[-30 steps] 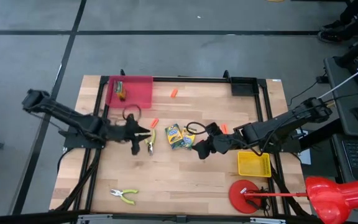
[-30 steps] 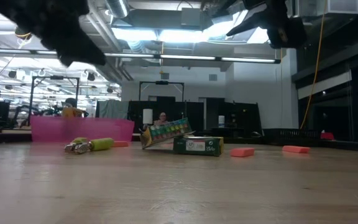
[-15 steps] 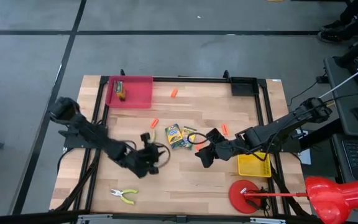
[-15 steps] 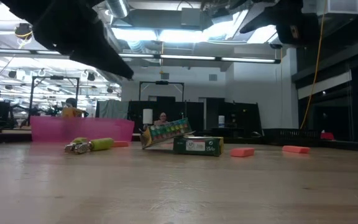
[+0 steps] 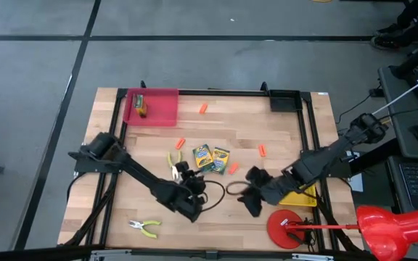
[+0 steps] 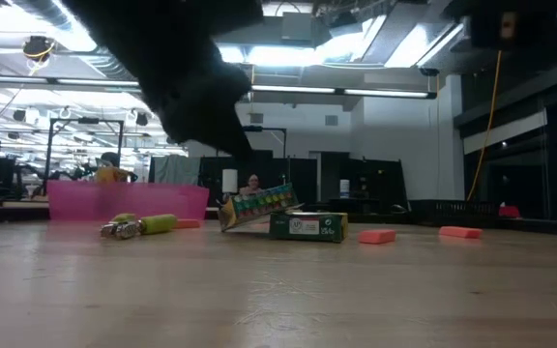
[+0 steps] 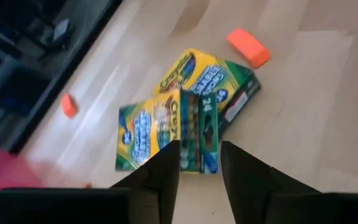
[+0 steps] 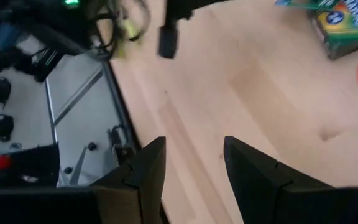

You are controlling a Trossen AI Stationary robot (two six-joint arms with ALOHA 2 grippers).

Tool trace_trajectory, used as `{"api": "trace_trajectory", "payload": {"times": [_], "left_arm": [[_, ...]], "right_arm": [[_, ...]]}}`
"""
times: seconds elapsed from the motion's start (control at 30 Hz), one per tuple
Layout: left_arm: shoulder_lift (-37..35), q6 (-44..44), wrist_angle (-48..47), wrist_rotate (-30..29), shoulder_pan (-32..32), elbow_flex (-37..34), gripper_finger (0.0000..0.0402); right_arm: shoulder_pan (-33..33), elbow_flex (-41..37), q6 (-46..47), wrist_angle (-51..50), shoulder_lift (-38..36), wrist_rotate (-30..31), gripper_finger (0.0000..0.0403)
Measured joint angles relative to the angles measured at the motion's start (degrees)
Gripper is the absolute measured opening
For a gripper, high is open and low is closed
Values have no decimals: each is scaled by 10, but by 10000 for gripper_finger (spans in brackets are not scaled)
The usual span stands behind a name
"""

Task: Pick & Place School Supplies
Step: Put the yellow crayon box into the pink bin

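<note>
Two green-and-yellow crayon boxes (image 5: 211, 157) lie side by side mid-table; they also show in the left wrist view (image 7: 182, 118) and the low view (image 6: 298, 224). Small orange pieces (image 5: 232, 168) lie scattered around them. One pair of pliers (image 5: 174, 160) lies left of the boxes, and another (image 5: 145, 228) lies near the front edge. My left gripper (image 5: 188, 180) hangs open and empty on the near side of the boxes, its fingers (image 7: 163, 171) pointing toward them. My right gripper (image 5: 250, 196) is open and empty near the front right, above bare wood (image 8: 191, 124).
A flat pink tray (image 5: 162, 112) at the far left holds a small item. A yellow mesh basket (image 5: 301, 196) stands at the front right, partly under my right arm. A red round object (image 5: 284, 226) sits nearer the front edge. Black rails run along the table's sides.
My left gripper has swung from beside the pliers toward the table's near edge and to the right, ending on the near side of the crayon boxes. My right gripper has drawn back from the boxes toward the near edge, uncovering an orange piece. The boxes have stayed put.
</note>
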Motion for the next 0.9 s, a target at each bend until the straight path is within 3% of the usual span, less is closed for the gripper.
{"api": "trace_trajectory", "payload": {"times": [0.17,0.43,0.67,0.9], "left_arm": [[27,-17,26,0,-6,9,127],[54,59,69,-4,-2,9,119],[55,74,65,-7,14,9,109],[80,134,120,21,39,9,98]], "right_arm": [[64,0,29,-32,-22,55,167],[159,0,111,-54,-34,163,167],[208,0,165,-53,-34,237,167],[236,0,201,-51,-34,271,167]]}}
